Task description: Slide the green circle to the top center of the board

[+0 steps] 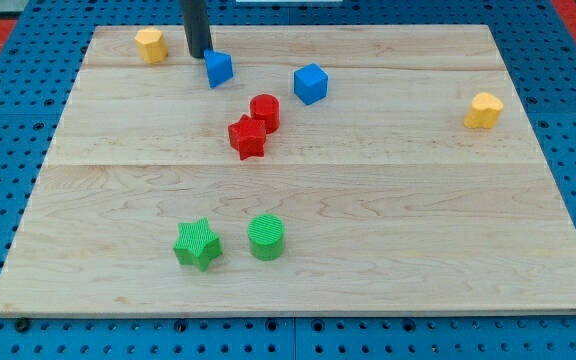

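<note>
The green circle (pixel 266 237) sits near the view's bottom, left of centre, on the wooden board (pixel 388 210). A green star (pixel 197 244) lies just to its left, a small gap apart. My tip (pixel 199 54) stands near the board's top left, far from the green circle. It is right beside a blue block (pixel 218 68), at that block's upper left.
A blue cube (pixel 310 83) lies near the top centre. A red circle (pixel 264 111) and a red star (pixel 248 137) touch to its lower left. A yellow block (pixel 150 45) sits at the top left and a yellow heart-like block (pixel 484 110) at the right.
</note>
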### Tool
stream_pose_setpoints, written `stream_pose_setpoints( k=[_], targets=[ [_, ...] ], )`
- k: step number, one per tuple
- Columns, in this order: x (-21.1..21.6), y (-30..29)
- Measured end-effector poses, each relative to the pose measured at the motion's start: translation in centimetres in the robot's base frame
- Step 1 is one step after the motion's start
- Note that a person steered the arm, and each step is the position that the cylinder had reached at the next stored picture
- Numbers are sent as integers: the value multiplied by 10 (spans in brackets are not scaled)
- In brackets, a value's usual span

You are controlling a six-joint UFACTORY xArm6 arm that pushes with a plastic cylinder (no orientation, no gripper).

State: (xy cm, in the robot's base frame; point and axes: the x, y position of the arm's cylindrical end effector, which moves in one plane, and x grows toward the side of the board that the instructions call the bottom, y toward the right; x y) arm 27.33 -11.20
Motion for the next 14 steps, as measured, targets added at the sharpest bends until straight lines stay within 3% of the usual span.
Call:
stream_pose_setpoints(
  k=[1,3,5,6,7,8,10,11,12,13,14],
  targets=[
    [39,50],
    [49,32],
    [161,-14],
    [243,25],
    [295,75],
    [294,84],
    [267,188],
    [265,202],
    [214,215],
    [215,258],
    [263,263]
  ],
)
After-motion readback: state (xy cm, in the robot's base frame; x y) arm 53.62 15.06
